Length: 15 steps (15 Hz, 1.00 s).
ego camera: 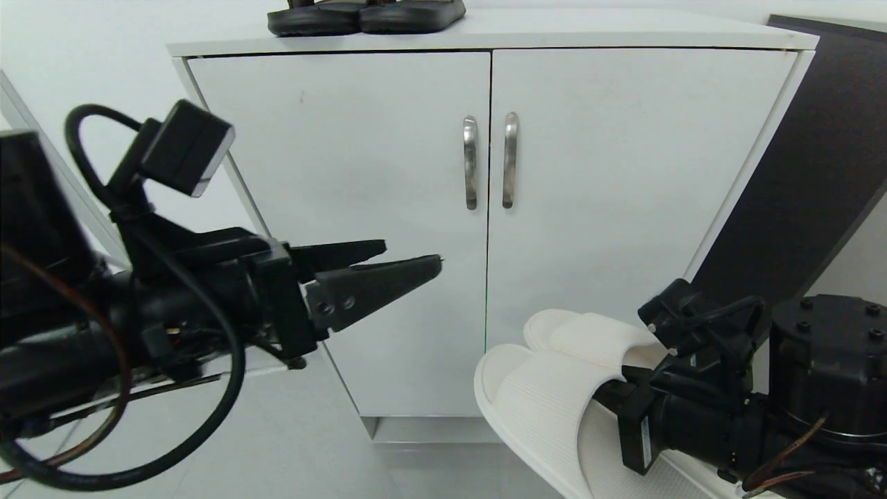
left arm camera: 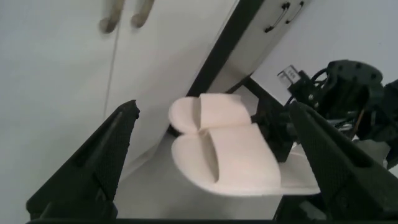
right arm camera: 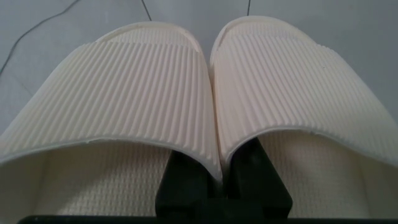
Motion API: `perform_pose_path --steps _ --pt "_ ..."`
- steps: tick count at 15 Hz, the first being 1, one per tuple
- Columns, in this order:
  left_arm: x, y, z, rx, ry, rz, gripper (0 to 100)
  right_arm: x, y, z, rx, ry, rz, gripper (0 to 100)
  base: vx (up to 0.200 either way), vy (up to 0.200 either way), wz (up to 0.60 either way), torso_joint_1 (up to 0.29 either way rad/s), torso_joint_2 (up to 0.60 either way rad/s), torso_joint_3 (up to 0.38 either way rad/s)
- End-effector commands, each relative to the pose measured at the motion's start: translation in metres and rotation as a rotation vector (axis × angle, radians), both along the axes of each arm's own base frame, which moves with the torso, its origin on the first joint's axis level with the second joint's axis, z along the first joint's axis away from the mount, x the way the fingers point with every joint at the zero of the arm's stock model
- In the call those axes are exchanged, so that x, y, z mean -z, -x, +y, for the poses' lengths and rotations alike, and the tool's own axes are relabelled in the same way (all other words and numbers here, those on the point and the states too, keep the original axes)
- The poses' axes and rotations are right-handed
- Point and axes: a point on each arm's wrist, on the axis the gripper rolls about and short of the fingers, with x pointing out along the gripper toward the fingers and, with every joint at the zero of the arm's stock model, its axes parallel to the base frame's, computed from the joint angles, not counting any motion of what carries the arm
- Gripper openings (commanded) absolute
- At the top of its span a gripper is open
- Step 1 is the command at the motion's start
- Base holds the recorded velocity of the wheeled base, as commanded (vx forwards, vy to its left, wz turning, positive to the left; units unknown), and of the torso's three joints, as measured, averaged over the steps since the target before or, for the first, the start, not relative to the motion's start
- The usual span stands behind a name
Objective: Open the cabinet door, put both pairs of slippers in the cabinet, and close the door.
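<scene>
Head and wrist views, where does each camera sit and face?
Head view: on the head, facing the shut cabinet; left arm and right arm show.
Left wrist view: on the left wrist, past the open left gripper toward the white slippers.
Right wrist view: on the right wrist, along the right gripper clamping them.
Shared: all three show the white slippers.

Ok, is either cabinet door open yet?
No, the left door and the right door both sit flush shut in the head view.
</scene>
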Motion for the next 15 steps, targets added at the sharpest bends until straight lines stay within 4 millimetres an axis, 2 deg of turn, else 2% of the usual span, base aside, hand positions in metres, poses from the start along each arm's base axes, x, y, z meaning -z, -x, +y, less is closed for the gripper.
perform_pose_path --steps 1,4,7,10,12,15 --pt "-0.002 -0.018 -0.026 0.046 -0.007 0.016 100 0.001 0.0 0.001 -0.002 0.002 0.002 0 0.0 0.0 0.0 0.0 0.0 0.0" --pt "-0.013 -0.034 -0.042 0.065 0.012 -0.004 100 0.003 -0.004 0.005 -0.004 0.007 0.008 0 0.0 0.0 0.0 0.0 0.0 0.0" --pt "-0.018 -0.064 -0.067 0.141 0.037 0.015 100 0.005 -0.005 0.006 -0.006 0.016 0.01 0 0.0 0.0 0.0 0.0 0.0 0.0" --pt "-0.023 -0.084 -0.079 0.22 0.052 0.004 100 0.006 -0.005 0.006 -0.006 0.019 0.012 0 0.0 0.0 0.0 0.0 0.0 0.0" --pt "-0.028 -0.087 -0.082 0.289 0.06 0.023 100 0.007 -0.004 0.006 -0.033 0.018 0.02 0 0.0 0.0 0.0 0.0 0.0 0.0" --pt "-0.031 -0.095 -0.087 0.268 0.066 0.018 100 0.007 -0.004 0.007 -0.039 0.017 0.021 0 0.0 0.0 0.0 0.0 0.0 0.0"
